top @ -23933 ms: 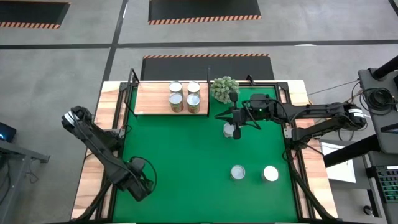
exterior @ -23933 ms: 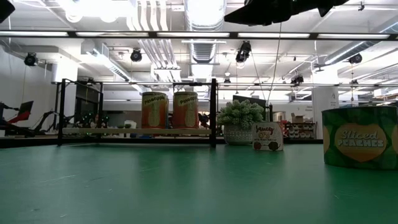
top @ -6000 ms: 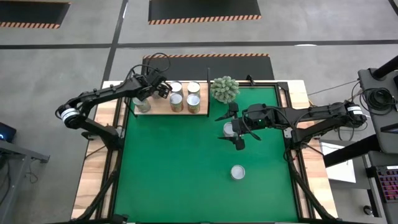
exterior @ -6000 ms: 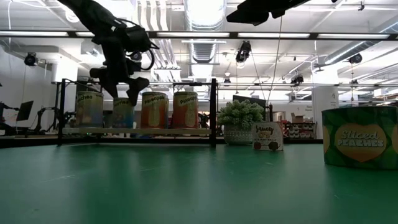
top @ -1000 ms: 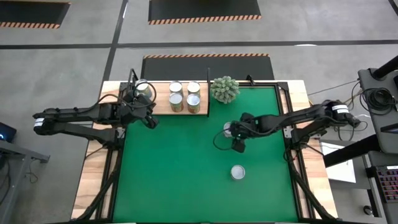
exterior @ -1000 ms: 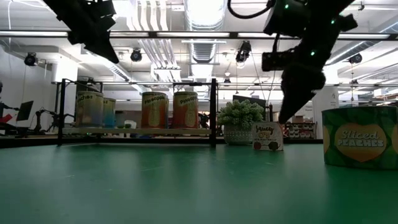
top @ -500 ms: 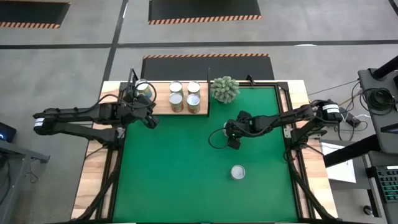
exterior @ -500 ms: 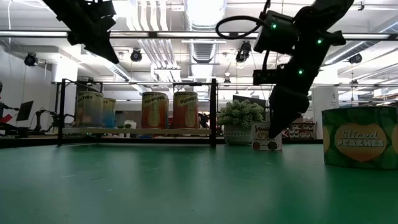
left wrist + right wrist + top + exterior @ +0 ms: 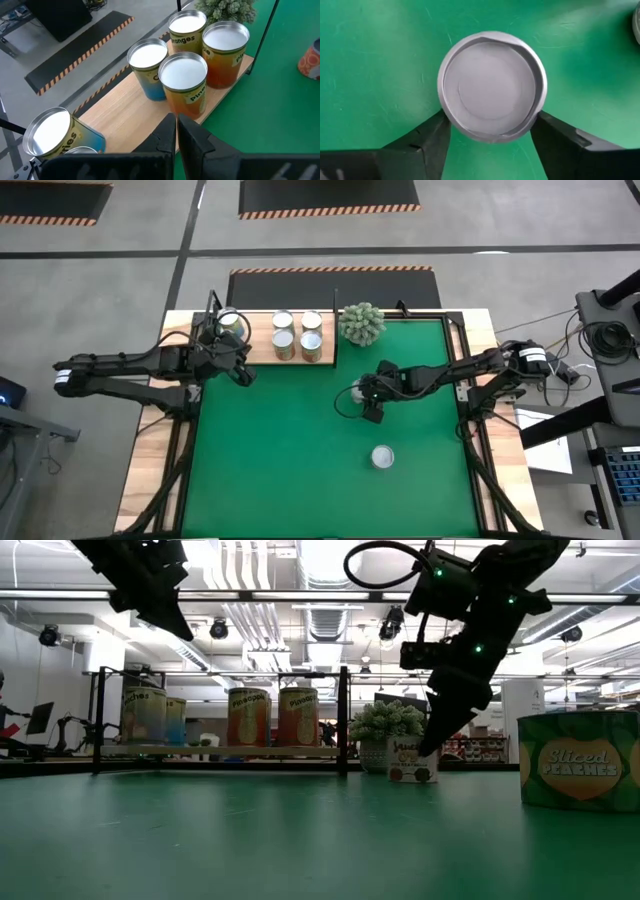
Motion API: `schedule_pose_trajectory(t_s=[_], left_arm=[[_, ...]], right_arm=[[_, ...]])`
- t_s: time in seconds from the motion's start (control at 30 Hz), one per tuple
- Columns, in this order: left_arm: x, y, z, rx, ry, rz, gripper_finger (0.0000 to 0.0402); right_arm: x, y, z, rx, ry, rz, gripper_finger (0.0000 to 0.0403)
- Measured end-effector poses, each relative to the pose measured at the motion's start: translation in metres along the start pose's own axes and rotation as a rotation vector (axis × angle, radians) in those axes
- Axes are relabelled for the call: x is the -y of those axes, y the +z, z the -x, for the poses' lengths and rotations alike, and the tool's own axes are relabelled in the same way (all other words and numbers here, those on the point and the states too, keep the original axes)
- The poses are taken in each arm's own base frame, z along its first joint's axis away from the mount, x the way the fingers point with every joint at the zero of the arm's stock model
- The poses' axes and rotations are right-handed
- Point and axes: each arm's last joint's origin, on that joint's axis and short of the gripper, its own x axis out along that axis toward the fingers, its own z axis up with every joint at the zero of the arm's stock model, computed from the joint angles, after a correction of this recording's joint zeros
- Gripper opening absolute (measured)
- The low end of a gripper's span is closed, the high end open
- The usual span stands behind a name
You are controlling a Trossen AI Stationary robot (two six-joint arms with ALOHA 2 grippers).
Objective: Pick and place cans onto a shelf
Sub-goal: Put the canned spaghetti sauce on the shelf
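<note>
Right gripper (image 9: 366,402) sits low over the green mat (image 9: 300,470), centre-right of the high view, with a small can (image 9: 491,85) between its fingers (image 9: 430,142); in the right wrist view both fingers lie against the can's rim on opposite sides, jaws partly spread to the can's width, the can standing upright on the mat. Whether the grip is firm I cannot tell. In the low view that can (image 9: 410,760) shows just right of centre, beside the plant (image 9: 383,730). Left gripper (image 9: 243,375) hovers at the near edge of the shelf (image 9: 255,350), upper left of the high view, its fingers (image 9: 172,135) pressed together and empty. On the shelf: four cans (image 9: 297,337) clustered at its right end, next to the dark upright post, and two more cans (image 9: 231,322) at its left end. One can (image 9: 382,457) stands alone on the mat, lower centre-right of the high view, well apart from the right gripper. A large can labelled "Sliced Peaches" (image 9: 578,773) fills the right edge of the low view.
</note>
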Motion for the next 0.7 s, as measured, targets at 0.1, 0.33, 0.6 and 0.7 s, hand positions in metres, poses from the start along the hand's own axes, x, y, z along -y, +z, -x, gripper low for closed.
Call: schedule_pose_trajectory(t_s=[0.1,0.33,0.6,0.7], left_arm=[[0.0,0.0,0.0,0.001,-0.001,0.0,0.0],[0.006,0.0,0.004,0.014,-0.038,-0.016,0.0],[0.015,0.002,0.01,0.065,-0.103,-0.013,0.0],[0.019,0.003,0.012,0.069,-0.162,-0.01,0.0]], right_arm=[[0.0,0.001,0.001,0.009,0.004,0.002,0.0222],[-0.006,0.013,0.002,0.11,0.122,-0.017,0.0218],[-0.019,0.026,-0.025,0.229,0.252,0.002,0.0203],[-0.022,0.025,-0.036,0.223,0.259,0.026,0.02]])
